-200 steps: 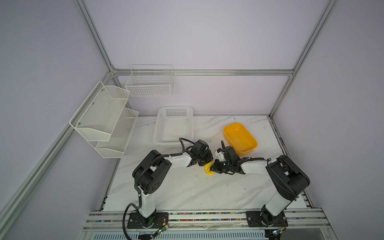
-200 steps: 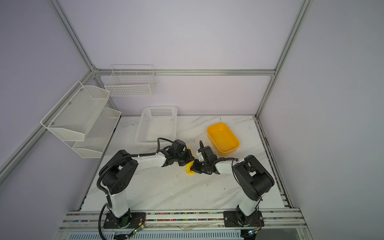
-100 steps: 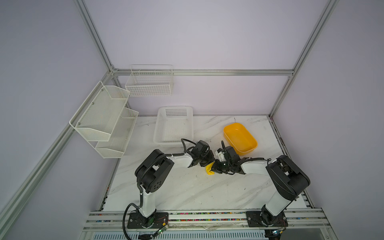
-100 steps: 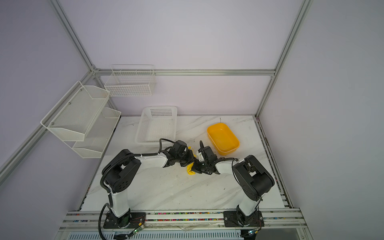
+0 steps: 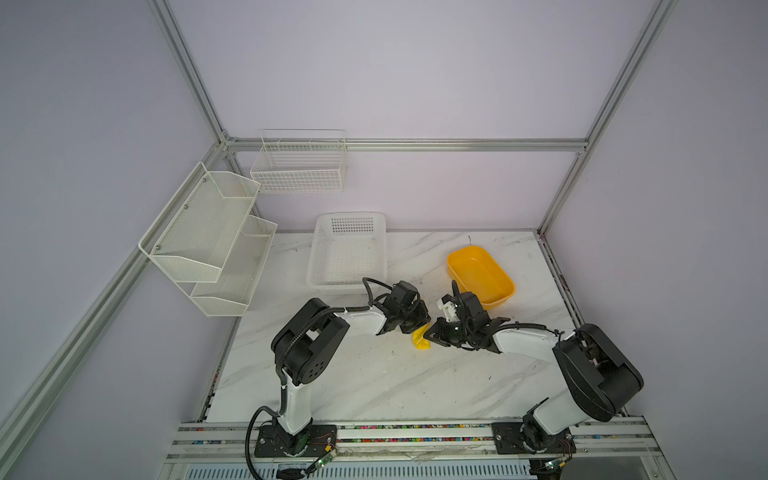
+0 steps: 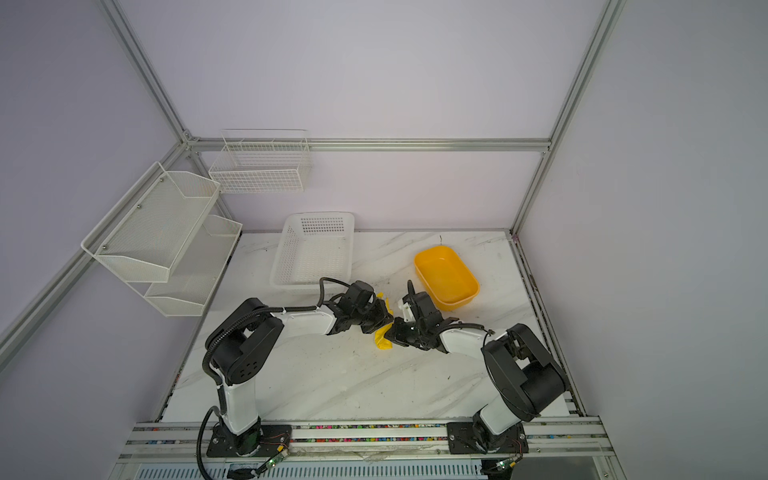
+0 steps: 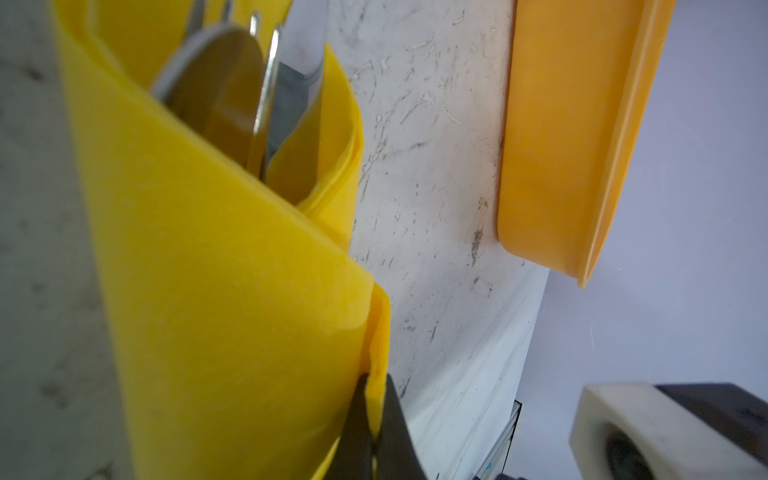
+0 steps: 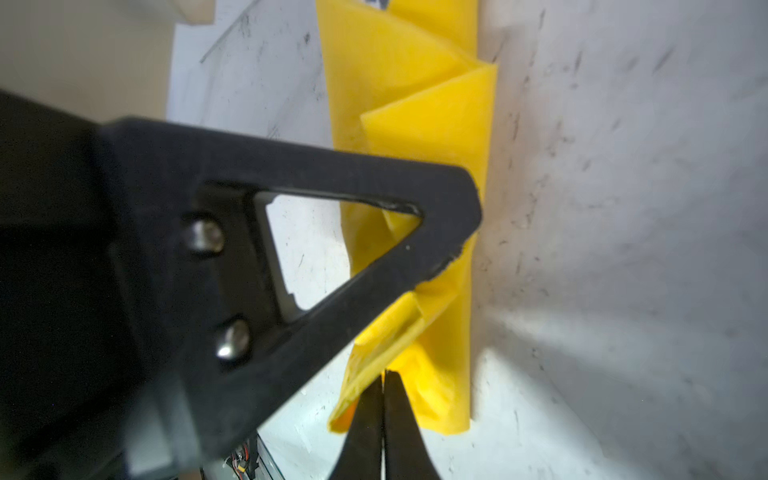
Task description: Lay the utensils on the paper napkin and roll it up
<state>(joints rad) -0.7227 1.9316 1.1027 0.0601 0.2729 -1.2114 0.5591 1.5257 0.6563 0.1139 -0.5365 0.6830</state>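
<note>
The napkin (image 5: 421, 337) lies mid-table as a loose roll, pinned between the two claws. The utensils (image 7: 232, 95) are already inside. In the left wrist view the spoon bowl, fork tines and knife blade poke out of one open end.

In both top views the roll's long axis runs from the front of the table toward the back wall. Its near end shows in front of the claws and a scrap of its far end (image 6: 384, 305) behind them. The arms therefore come at it crosswise, the left from the left and the right from the right, both about equally close.

The left claw (image 7: 371, 399) is clenched on the napkin's loose outer edge, with yellow paper visibly nipped between its tips. The right claw (image 8: 383, 382) has its tips pressed together at a folded flap near the roll's end. Whether any paper is caught there cannot be told.

The step in hand looks like the last wrap. The roll turns about its long axis, so the held edge probably has to travel sideways over the roll toward the right claw, not along it. A pull along the axis, toward the tub (image 5: 478, 270), would likely drag the paper off the utensils.
</note>
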